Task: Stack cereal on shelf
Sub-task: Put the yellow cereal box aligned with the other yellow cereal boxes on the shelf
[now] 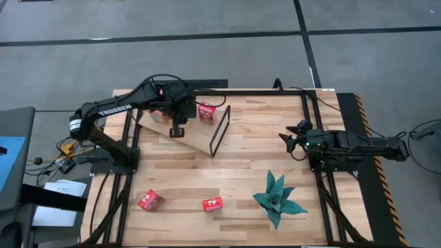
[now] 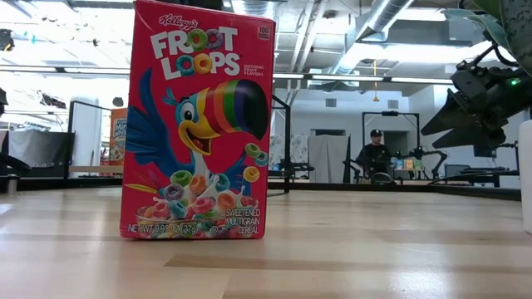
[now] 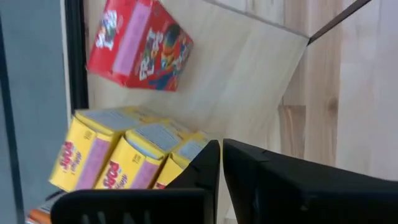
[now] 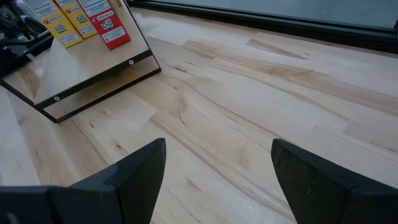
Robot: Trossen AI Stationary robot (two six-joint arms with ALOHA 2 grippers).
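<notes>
The shelf [image 1: 196, 134] is a light wooden board at the table's far left, with a thin black frame [image 1: 220, 131] at its right end. On it stand a red cereal box [image 1: 207, 112] and a row of yellow cereal boxes [image 3: 118, 155] beside another red box [image 3: 140, 43]. My left gripper [image 1: 177, 131] hangs above the board near the yellow boxes, shut [image 3: 221, 163] with nothing between its fingers. My right gripper [image 1: 291, 141] waits open [image 4: 217, 168] at the table's right. Two red cereal boxes [image 1: 150, 200] [image 1: 212, 204] lie near the front edge.
A green artificial plant [image 1: 279, 200] stands at the front right of the slatted tabletop [image 1: 262, 165]. In the low view a red Froot Loops box [image 2: 195, 124] stands upright close to the camera. A person sits in the room far behind the table [image 2: 376, 158].
</notes>
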